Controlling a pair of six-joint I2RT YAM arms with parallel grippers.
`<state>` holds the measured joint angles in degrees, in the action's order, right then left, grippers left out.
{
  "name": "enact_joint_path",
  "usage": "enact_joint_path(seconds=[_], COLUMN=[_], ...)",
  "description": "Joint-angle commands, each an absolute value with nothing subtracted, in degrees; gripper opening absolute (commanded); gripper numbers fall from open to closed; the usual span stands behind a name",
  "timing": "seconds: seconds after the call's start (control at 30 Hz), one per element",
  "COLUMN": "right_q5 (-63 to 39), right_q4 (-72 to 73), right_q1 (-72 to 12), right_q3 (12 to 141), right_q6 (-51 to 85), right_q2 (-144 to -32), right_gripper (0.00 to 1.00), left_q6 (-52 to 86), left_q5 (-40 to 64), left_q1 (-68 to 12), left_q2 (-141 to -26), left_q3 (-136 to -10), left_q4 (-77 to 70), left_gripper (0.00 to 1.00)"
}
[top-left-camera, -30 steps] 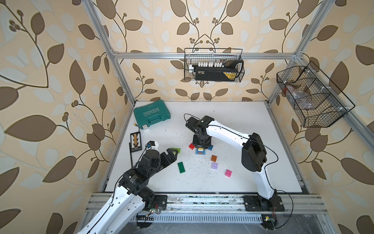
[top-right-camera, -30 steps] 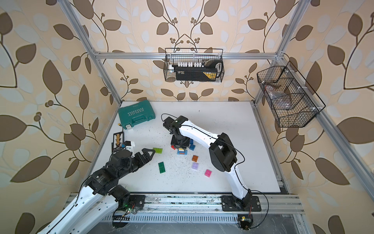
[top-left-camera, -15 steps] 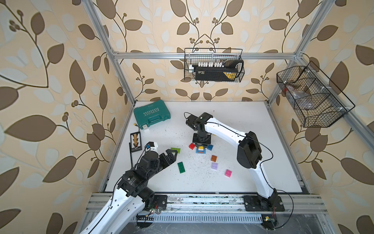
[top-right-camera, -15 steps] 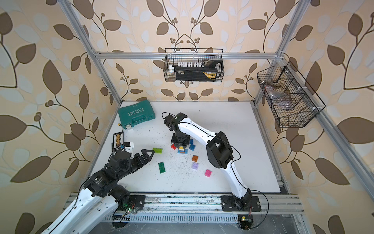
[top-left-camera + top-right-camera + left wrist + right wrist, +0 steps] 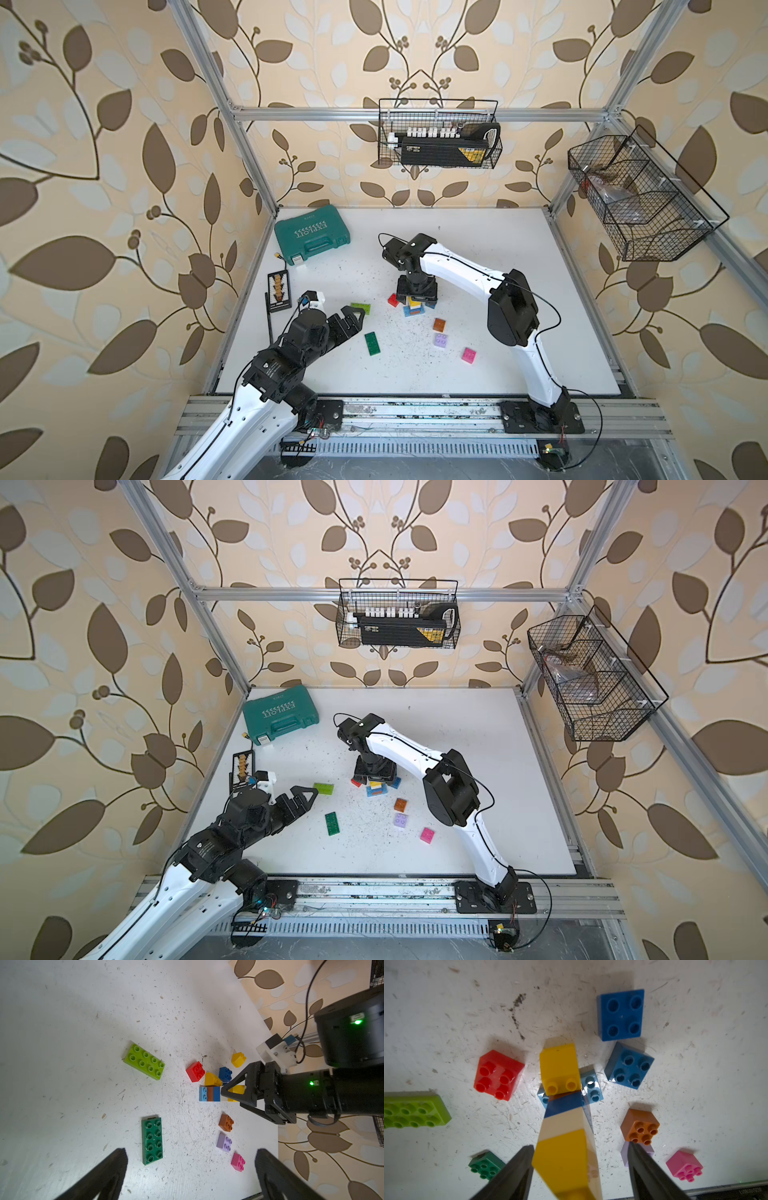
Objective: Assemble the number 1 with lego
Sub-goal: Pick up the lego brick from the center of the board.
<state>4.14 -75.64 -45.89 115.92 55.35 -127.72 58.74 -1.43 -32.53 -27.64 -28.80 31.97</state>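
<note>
Both top views gave me the whole white table (image 5: 540, 332), with the teal tool case (image 5: 311, 235) at its far left corner; neither wrist camera caught the case. I noted the left gripper (image 5: 357, 321) low over the table beside the lime oblong brick (image 5: 360, 308), jaws spread wide, nothing in them. The right gripper (image 5: 417, 301) pointed straight down over the brick tower (image 5: 413, 311) mid-table and hid most of it from above.

The left wrist view showed me the tower side-on, upright: light blue foot, then brown, blue, white, yellow on top. Only the right wrist view settled the grip: fingers (image 5: 517, 1174) stood apart either side of the yellow top brick (image 5: 562, 1159), with a clear gap on one side, so not clamped.

Loose around the tower lay the dark green oblong brick (image 5: 152, 1140), then the red brick (image 5: 195, 1071), blue brick (image 5: 225, 1074), brown brick (image 5: 226, 1123), lilac brick (image 5: 224, 1142) and pink brick (image 5: 238, 1161).
</note>
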Motion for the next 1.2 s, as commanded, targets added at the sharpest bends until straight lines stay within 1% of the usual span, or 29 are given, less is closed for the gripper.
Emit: enact_joint_path(seconds=[0.0, 0.1, 0.2, 0.27, 0.33, 0.43, 0.5, 0.73, 0.87, 0.97, 1.17], right_q5=[9.8, 13.6, 18.2, 19.5, 19.6, 17.3, 16.7, 17.8, 16.3, 16.3, 15.7], right_q4=[-73.6, -68.2, -60.3, -54.7, -48.1, -40.6, -39.0, -39.6, -37.8, -37.3, -38.3], right_q1=[-49.1, -51.6, -54.2, -55.2, -55.2, -54.0, -53.2, -52.1, -50.9, -50.7, -50.7], right_q3=[115.7, 109.6, 98.8, 91.6, 83.6, 76.1, 74.8, 78.2, 78.8, 79.6, 82.2], right_q6=[54.4, 52.0, 47.5, 45.8, 45.0, 44.2, 43.9, 41.9, 41.2, 41.3, 42.1], right_q2=[-120.3, -115.4, -110.4, -106.8, -103.0, -100.0, -100.5, -106.3, -107.5, -108.2, -111.4], right_gripper=[0.77, 0.77, 0.77, 0.77, 0.77, 0.77, 0.77, 0.76, 0.74, 0.72, 0.63], left_q6=[57.8, 58.0, 58.0, 58.1, 58.2, 58.3, 58.2, 57.8, 57.8, 57.8, 57.6], left_q5=[-2.3, -2.3, -2.2, -2.1, -2.1, -2.0, -2.0, -1.8, -2.0, -2.2, -2.1], left_q1=[-31.7, -31.7, -31.7, -31.7, -31.7, -31.7, -31.7, -31.8, -31.7, -31.7, -31.7], left_q2=[-28.2, -28.8, -29.4, -29.5, -29.7, -30.8, -32.2, -37.0, -38.8, -40.0, -41.7], left_q3=[-29.1, -29.1, -29.4, -29.4, -29.3, -29.4, -29.8, -31.1, -31.7, -32.1, -32.9], left_q4=[31.0, 30.9, 31.1, 31.1, 30.9, 30.4, 30.1, 29.2, 29.0, 29.0, 28.9], left_gripper=[0.99, 0.99, 0.99, 0.99, 0.99, 0.99, 0.99, 0.99, 0.99, 0.99, 0.99])
